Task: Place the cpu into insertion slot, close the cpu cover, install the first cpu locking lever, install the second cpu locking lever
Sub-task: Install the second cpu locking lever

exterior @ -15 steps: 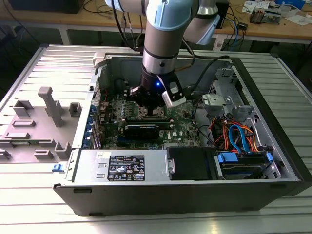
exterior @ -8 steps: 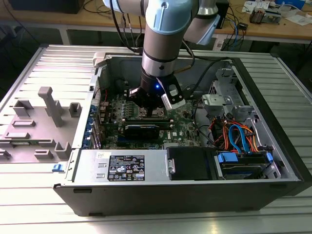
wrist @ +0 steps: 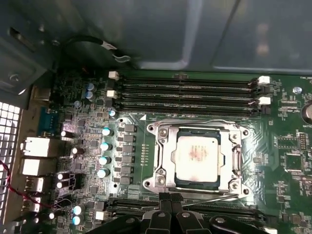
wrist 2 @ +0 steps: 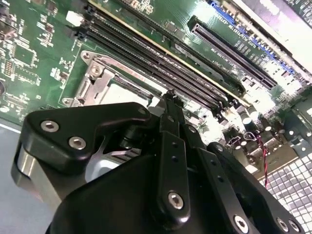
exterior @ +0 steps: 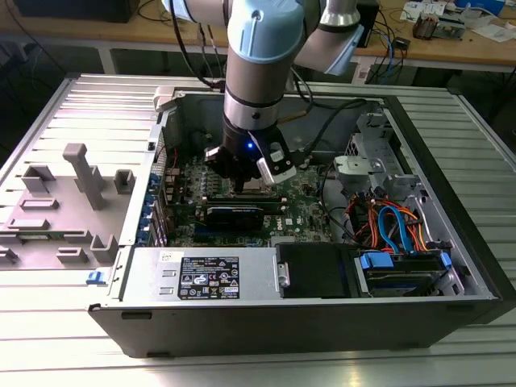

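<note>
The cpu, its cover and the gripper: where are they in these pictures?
cpu (wrist: 197, 159), first wrist view, middle of its silver-grey top.
cpu cover (wrist: 166, 161), first wrist view, one side bar of the silvery frame.
gripper (wrist: 170, 197), first wrist view, between its black fingertips.

1. This is a robotics or electronics lab.
2. An opened computer case (exterior: 322, 274) lies flat on a ribbed metal table (exterior: 48, 105), its green motherboard (wrist: 287, 146) bared.
3. Grey plastic fixtures (exterior: 81, 181) stand beside the case.
4. A wooden workbench (exterior: 451, 44) behind carries cables and small electronic parts.
</note>
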Motion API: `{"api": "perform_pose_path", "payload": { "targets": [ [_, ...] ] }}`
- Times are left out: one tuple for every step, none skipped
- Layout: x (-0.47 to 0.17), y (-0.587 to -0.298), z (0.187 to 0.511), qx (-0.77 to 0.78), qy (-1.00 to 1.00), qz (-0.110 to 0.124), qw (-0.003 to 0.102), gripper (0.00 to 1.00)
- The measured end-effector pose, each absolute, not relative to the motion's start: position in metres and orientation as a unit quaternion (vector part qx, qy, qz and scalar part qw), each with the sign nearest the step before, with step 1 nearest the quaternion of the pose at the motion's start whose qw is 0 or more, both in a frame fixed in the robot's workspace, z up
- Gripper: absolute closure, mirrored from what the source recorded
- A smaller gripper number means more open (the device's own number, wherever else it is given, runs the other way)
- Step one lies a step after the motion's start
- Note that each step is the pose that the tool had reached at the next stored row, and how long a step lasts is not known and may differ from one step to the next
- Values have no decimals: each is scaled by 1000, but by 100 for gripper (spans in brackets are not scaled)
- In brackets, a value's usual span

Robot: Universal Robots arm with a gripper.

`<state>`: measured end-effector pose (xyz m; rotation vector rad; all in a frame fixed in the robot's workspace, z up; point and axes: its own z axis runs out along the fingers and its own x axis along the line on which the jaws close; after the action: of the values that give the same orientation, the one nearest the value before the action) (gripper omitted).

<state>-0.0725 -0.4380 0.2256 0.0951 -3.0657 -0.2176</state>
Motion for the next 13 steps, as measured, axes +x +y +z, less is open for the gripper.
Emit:
{"api": "perform_pose_path", "payload": {
  "targets": [
    [-75,-439,224,34,-996,-75,34,89],
    [-76,-441,222,37,-996,-77,34,89],
    [-76,-441,222,38,-996,-78,34,89],
    [-76,-442,222,39,-996,-79,34,89],
    [-77,-443,221,39,-995,-80,34,89],
    [-77,-443,221,40,-995,-81,34,89],
    [-78,-443,220,41,-995,-82,34,89],
    [-79,-443,219,42,-995,-84,34,89],
    [-79,-443,218,43,-995,-87,34,89],
    [-80,-443,216,43,-994,-89,34,89],
    [-80,-443,215,44,-994,-89,34,89],
    [-80,-443,215,44,-994,-90,34,89],
    [-80,-444,215,44,-994,-90,34,89]
  ]
}}
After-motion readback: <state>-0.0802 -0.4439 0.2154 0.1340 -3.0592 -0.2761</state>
